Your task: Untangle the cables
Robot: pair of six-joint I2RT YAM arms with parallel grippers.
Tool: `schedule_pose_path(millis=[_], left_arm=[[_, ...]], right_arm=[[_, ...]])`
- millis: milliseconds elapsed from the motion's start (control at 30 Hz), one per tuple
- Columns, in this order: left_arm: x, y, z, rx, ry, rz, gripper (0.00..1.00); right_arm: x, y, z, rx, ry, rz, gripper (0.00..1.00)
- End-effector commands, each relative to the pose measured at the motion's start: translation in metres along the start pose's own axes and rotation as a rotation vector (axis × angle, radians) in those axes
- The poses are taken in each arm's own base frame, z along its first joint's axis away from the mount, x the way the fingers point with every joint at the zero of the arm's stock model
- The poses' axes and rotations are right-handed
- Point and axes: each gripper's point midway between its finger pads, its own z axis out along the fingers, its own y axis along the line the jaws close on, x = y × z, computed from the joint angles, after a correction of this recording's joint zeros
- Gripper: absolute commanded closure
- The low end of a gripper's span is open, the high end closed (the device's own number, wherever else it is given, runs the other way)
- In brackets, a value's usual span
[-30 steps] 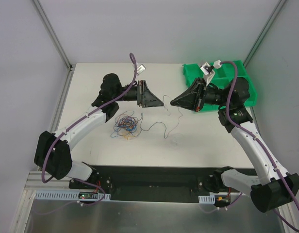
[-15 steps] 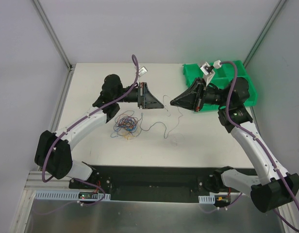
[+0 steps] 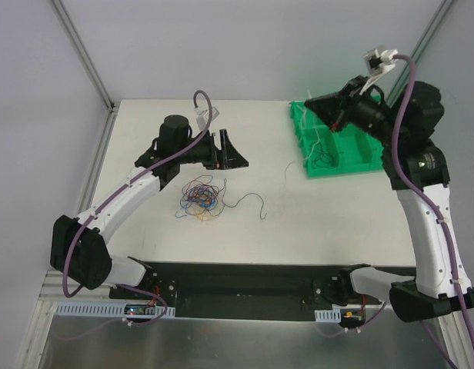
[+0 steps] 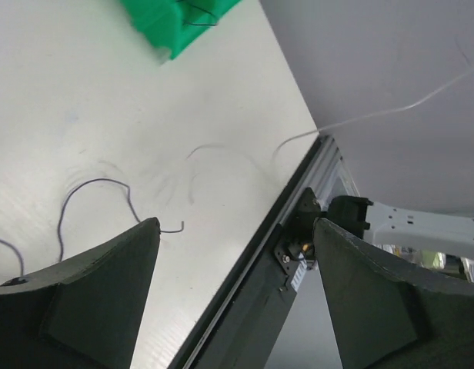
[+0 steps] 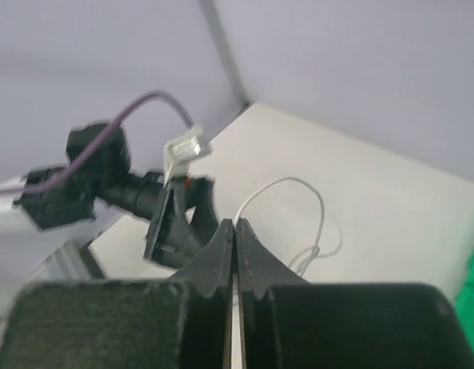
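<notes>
Sorting is in hand: our right tool [image 5: 235, 224] pinches one white cable [image 5: 298, 184] over the green bin [image 3: 341, 171]; our left tool [image 3: 231, 154] stands open and empty above the table [image 3: 337, 215], near the tangle [image 3: 200, 196]. Next we should release it into the bin.

overhead plus close wrist views, common table [image 3: 337, 219]

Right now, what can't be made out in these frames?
Tangle of cables: in the top view the strands are too thin to tell which crosses which; in the left wrist view it is outside the frame.
Green bin: in the top view the right gripper covers its far part; in the left wrist view the top edge cuts it off.
White wire: in the right wrist view its far end drops behind the gripper body.
</notes>
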Motion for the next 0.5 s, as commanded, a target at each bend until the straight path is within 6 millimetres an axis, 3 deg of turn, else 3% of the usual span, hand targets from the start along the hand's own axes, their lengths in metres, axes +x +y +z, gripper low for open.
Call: schedule_pose_path(millis=[0, 167, 300, 367, 467], left_arm=[[0.014, 0.029, -0.003, -0.094, 0.022, -0.047, 0.20], [0.023, 0.036, -0.003, -0.104, 0.041, -0.056, 0.18], [0.023, 0.033, -0.003, -0.089, 0.048, -0.046, 0.16], [0.023, 0.031, -0.004, -0.081, 0.048, -0.037, 0.16], [0.023, 0.029, -0.005, -0.076, 0.047, -0.027, 0.15]], right_arm=[[-0.053, -0.042, -0.019, 0.289, -0.071, -0.098, 1.00], [-0.129, -0.054, -0.039, 0.426, -0.232, -0.225, 1.00], [-0.173, -0.085, -0.046, 0.527, -0.326, -0.279, 1.00], [-0.182, -0.108, -0.047, 0.576, -0.350, -0.305, 1.00], [-0.177, -0.150, -0.041, 0.629, -0.338, -0.333, 1.00]])
